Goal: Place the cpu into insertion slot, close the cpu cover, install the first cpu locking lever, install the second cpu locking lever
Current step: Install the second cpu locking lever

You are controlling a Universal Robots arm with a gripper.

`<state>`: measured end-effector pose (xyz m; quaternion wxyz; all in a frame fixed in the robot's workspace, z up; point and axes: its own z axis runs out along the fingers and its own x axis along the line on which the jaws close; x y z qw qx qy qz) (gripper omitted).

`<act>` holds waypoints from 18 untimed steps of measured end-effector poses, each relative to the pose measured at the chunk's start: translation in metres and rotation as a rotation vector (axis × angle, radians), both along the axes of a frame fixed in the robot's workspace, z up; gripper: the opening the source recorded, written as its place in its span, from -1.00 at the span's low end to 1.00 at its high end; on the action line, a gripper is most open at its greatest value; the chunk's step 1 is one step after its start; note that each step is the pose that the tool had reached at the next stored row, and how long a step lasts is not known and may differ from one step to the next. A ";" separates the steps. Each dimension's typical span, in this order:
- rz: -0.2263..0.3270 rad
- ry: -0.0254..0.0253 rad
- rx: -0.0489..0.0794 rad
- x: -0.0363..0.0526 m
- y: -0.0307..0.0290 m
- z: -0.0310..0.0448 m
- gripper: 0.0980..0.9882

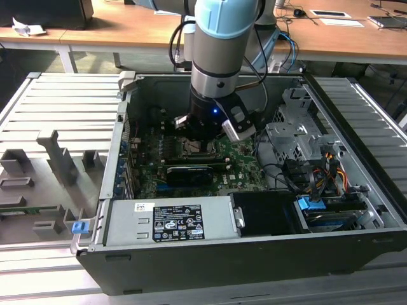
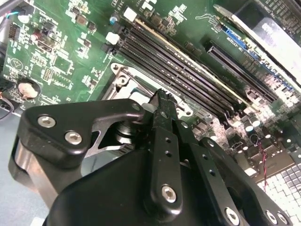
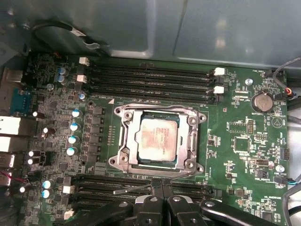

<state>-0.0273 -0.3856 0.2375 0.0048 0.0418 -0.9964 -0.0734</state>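
Note:
The cpu (image 3: 157, 141) lies flat in the insertion slot (image 3: 117, 162), its dull silver top showing through the window of the cpu cover (image 3: 189, 136), which lies down over it. My gripper (image 3: 158, 186) is shut, its black fingertips pressed together just beyond the socket's edge. A thin metal locking lever (image 3: 131, 189) runs along that edge and on past the fingertips. In the second wrist view the gripper (image 2: 162, 100) hangs low over one edge of the socket (image 2: 123, 77). In the exterior view the gripper (image 1: 202, 136) stands over the slot (image 1: 189, 151) inside the open computer case.
Black memory slots (image 3: 150, 80) flank the socket on two sides. A long black card (image 1: 189, 173) lies close by, and a power supply (image 1: 168, 222) sits toward the front. On the exterior view's right are a metal drive cage (image 1: 299, 136) and cables (image 1: 324, 168). Case walls (image 1: 127, 95) enclose it.

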 end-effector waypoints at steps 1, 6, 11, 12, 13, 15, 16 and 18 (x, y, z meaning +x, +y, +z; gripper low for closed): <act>0.000 0.0000 0.003 -0.0031 -0.0001 -0.0001 -0.98; 0.000 -0.0001 0.010 -0.0131 -0.0002 -0.0003 -0.98; 0.000 0.0000 0.017 -0.0187 -0.0003 -0.0008 -0.98; 0.000 0.0000 0.020 -0.0188 -0.0003 -0.0011 -0.98; 0.000 -0.0001 0.023 -0.0191 -0.0004 -0.0020 -0.98; 0.000 0.0000 0.028 -0.0213 -0.0009 -0.0053 -0.98; 0.000 0.0000 0.031 -0.0224 -0.0011 -0.0069 -0.98; 0.000 0.0000 0.035 -0.0236 -0.0013 -0.0102 -0.98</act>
